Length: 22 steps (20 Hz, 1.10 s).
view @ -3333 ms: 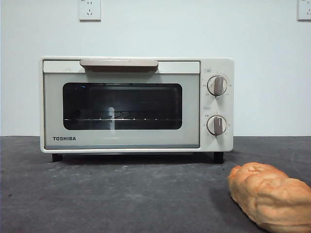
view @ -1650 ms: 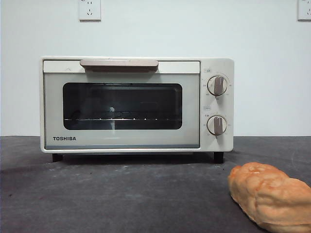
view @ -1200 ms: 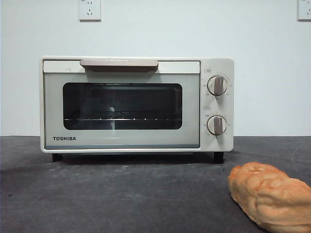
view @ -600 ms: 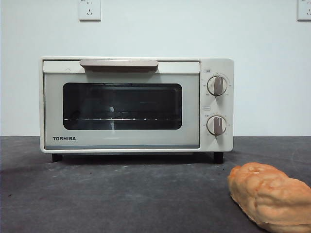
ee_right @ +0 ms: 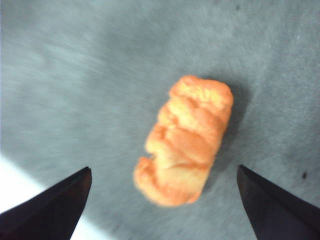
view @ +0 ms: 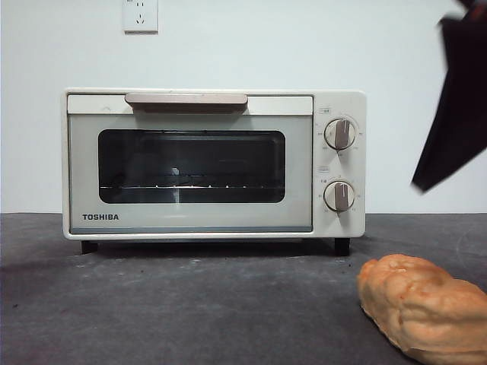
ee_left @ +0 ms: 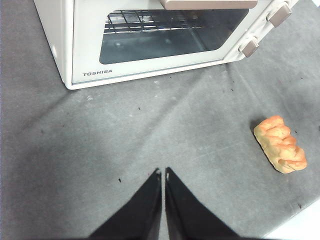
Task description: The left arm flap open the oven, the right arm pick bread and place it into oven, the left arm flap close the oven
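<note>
Oven (view: 213,163) at the far middle of the grey surface (view: 190,304), door fully shut, beige handle (view: 186,99) along the top edge of the door, wire rack (ee_left: 150,20) visible through the dark glass. Not opened yet, so first step of the task not done.

Bread (view: 422,308) lying flat on the surface, near and to the right, well apart from the oven – free on all sides, easy to take from above.

Left claw (ee_left: 163,174) with jaws together, hanging above bare surface in front of the oven, touching nothing; probably kept closed to hook or push the handle down, not to grip it.

Right claw (ee_right: 165,175) with jaws wide apart, above the bread with one jaw on each side of the loaf, not touching – likely prepared early for the pick. Seen in the front view as a dark shape (view: 455,106) at the upper right.
</note>
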Motion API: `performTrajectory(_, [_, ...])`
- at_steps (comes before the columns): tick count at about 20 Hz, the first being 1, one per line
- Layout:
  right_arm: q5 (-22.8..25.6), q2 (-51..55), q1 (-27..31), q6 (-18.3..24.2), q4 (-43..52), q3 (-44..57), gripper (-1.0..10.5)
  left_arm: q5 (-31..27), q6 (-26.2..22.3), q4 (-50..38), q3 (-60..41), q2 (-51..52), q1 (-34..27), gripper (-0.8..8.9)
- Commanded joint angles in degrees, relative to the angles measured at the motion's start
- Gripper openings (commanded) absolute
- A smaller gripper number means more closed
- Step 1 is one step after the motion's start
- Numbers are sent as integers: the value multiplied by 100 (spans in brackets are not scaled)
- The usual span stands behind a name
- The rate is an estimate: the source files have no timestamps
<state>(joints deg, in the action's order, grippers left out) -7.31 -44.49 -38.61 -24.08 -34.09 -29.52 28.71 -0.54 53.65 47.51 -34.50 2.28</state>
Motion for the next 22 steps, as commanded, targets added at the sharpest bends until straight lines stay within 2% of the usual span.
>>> performTrajectory(1, [520,-466,-376,-273,339,-31,466,28,-50,-55,120,-24,7,18])
performTrajectory(6, [1340,-1598,-765,-424,1196,-31,466,28,-50,-55,120,-24,9,18])
performTrajectory(7, [1386,-1749,-776,-424,1322,-31,466,28,-50,-55,120,-24,13,18])
performTrajectory(14, [1493,-2566,-778,-424,1926,-31,463,26,-52,-59,120,-24,66,18])
performTrajectory(22, [1480,-2846,-776,-424,2055,-33,237,26,-50,-63,120,-24,81,18])
